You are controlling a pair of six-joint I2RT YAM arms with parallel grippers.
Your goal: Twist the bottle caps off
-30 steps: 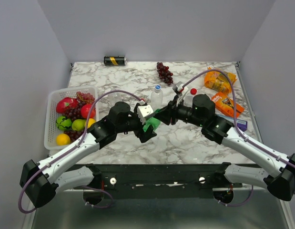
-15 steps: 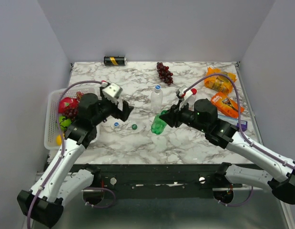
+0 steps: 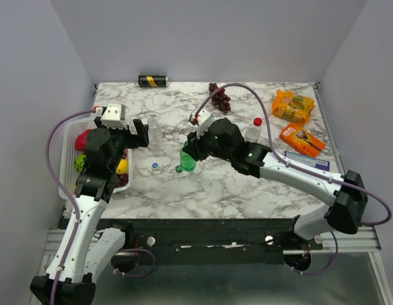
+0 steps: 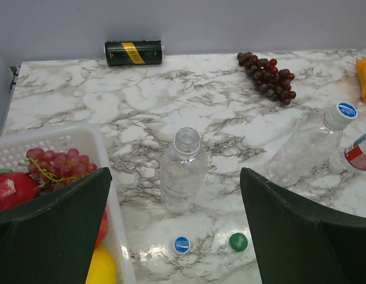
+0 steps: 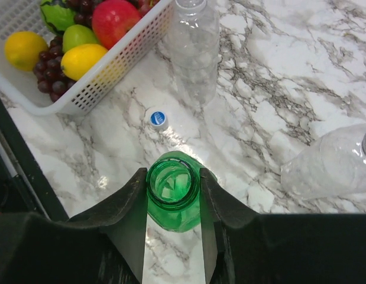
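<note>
Two grippers show from above: the left gripper [image 3: 140, 135] hovers spread wide near the basket [image 3: 65, 166], and the right gripper [image 3: 185, 154] pinches the green bottle [image 3: 188, 163] at mid-table.

Left wrist: a clear bottle [image 4: 182, 174] stands uncapped, with a blue cap [image 4: 181, 244] and a green cap [image 4: 237, 241] lying near it.

Right wrist: the green bottle's open neck sits clamped between both fingers.

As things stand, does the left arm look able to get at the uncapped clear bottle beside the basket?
Probably yes. On the left gripper the jaws stand open and empty, and the clear bottle stands upright straight ahead of them. The basket sits aside; only two loose caps lie between.
</note>
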